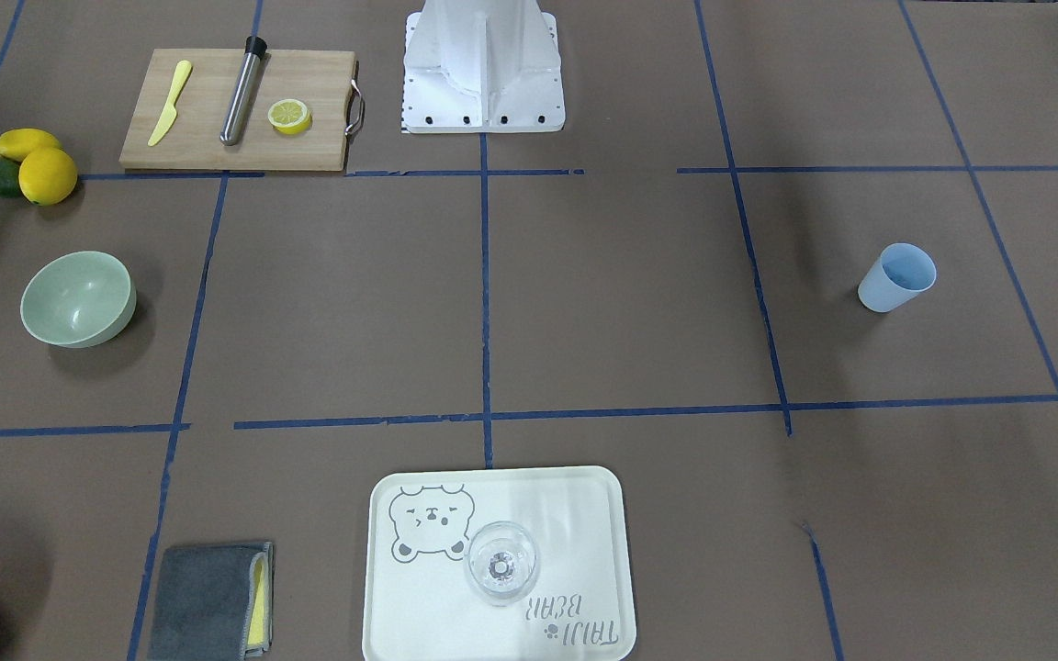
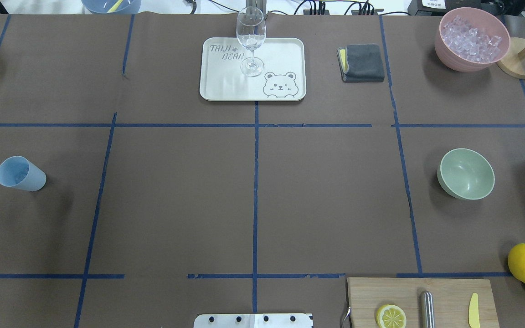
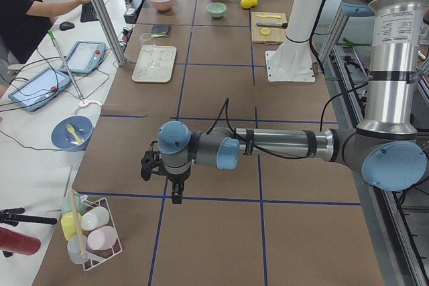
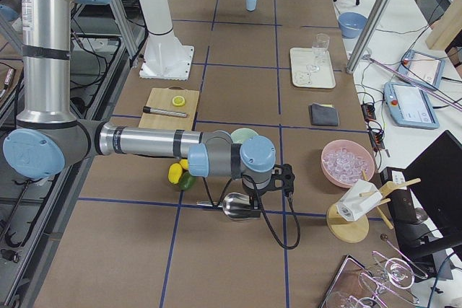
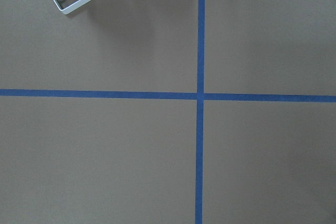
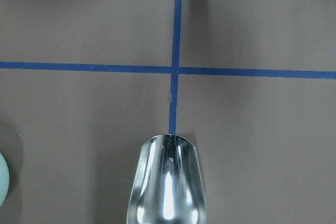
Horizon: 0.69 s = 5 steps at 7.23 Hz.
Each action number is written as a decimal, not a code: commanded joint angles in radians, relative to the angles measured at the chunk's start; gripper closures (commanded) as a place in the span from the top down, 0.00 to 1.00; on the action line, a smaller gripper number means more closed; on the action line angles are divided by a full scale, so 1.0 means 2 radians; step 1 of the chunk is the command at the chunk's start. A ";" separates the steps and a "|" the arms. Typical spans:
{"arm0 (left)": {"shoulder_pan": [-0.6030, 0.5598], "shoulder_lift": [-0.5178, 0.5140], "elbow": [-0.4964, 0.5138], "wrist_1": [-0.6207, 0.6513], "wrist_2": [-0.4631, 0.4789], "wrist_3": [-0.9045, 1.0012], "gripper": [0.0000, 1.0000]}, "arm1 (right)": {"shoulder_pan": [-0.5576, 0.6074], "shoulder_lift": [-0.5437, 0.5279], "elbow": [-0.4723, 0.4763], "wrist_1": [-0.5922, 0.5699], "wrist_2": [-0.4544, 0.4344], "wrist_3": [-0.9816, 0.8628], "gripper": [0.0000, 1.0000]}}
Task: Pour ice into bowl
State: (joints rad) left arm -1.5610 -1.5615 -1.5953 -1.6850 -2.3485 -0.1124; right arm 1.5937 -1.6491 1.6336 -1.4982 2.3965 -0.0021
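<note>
The brown-papered desk (image 2: pixel 176 205) is the biggest thing here, and the two long arms reach low over it at opposite ends. The left fingers (image 3: pixel 176 191) point down over bare paper by a crossing of blue tape, with a white wire rack (image 3: pixel 94 232) of cups near them and every task item well away. Only a side view shows them, so I cannot tell whether they are spread or pressed together. The same goes for the right fingers (image 4: pixel 254 194), which hang right over a metal scoop (image 6: pixel 167 182) lying on the desk, though these merely hover, neither pinching its handle nor touching it. The pink bowl (image 2: pixel 460 61), heaped with the ice (image 2: pixel 471 35), stands well out ahead of the right fingers, away from the robot, with a wooden stand (image 2: pixel 520 64) just beside it. The mint-green bowl (image 2: pixel 466 174) sits near those fingers on their inboard side, upright and empty, so by my reading no pouring has been done. The likeliest trouble starts with the scoop: a thin handle lying flat on paper gives the fingers little to close on, and a skewed hold could let the scoop roll once loaded. The cubes look slick and small, so an overfull or tilted scoop could shed them on the way across, and a low approach might knock the light bowl aside.
</note>
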 commanded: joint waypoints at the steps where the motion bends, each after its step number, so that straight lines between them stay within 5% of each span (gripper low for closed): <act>1: 0.000 0.000 0.000 -0.003 0.000 0.000 1.00 | 0.000 0.000 0.000 0.001 0.001 0.000 1.00; 5: 0.045 -0.002 -0.032 -0.118 0.001 -0.004 1.00 | 0.000 0.002 0.002 0.017 0.001 0.000 1.00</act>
State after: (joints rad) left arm -1.5204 -1.5642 -1.6228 -1.8226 -2.3482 -0.1126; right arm 1.5938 -1.6426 1.6368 -1.4829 2.3979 -0.0032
